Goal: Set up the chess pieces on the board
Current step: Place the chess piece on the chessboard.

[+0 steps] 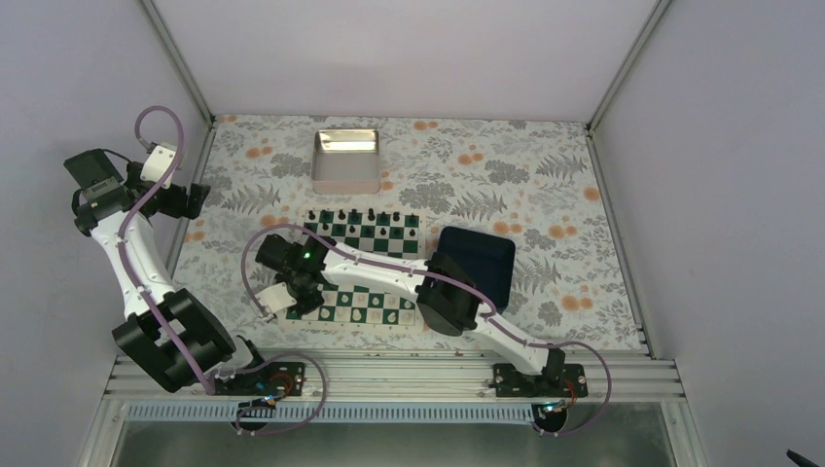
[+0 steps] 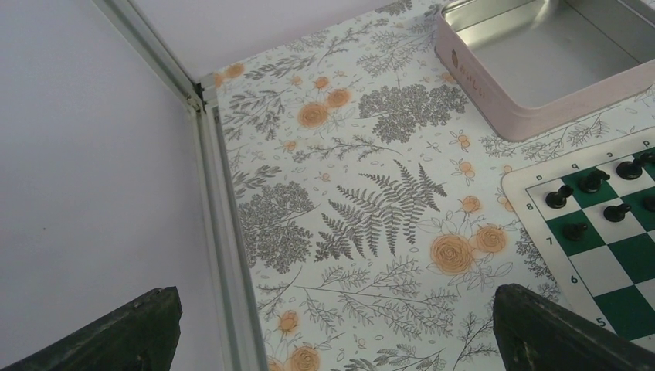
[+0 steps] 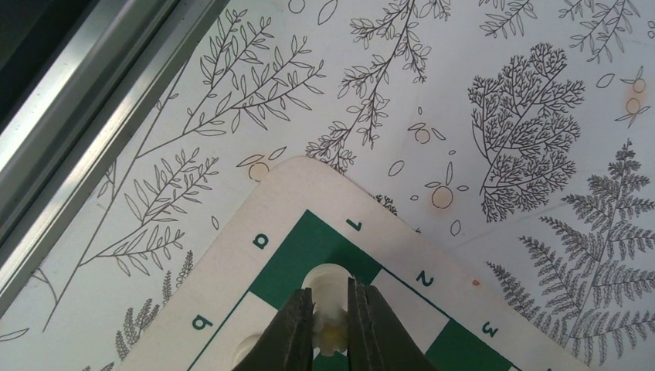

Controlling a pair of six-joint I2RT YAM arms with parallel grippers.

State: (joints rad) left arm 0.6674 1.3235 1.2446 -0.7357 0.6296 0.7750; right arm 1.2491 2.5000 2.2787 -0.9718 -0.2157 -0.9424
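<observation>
The green and white board [image 1: 384, 241] lies mid-table. In the right wrist view my right gripper [image 3: 330, 318] is shut on a cream chess piece [image 3: 327, 284] that stands on the green corner square of the board [image 3: 232, 232], by the printed 1 and a. A second cream piece [image 3: 247, 349] stands on the neighbouring square, half hidden by my finger. More white pieces [image 1: 375, 304] line the near rows. My left gripper [image 1: 199, 199] hangs open and empty over the cloth at the far left, its fingers [image 2: 533, 325] wide apart, beside the board's far corner [image 2: 610, 267].
Black pieces [image 1: 360, 216] line the board's far rows, also seen as black pieces [image 2: 560, 197] in the left wrist view. A shiny metal tin [image 1: 345, 161] stands behind the board. A dark blue tray [image 1: 477, 263] lies to its right. A metal frame rail [image 2: 220, 232] runs along the left wall.
</observation>
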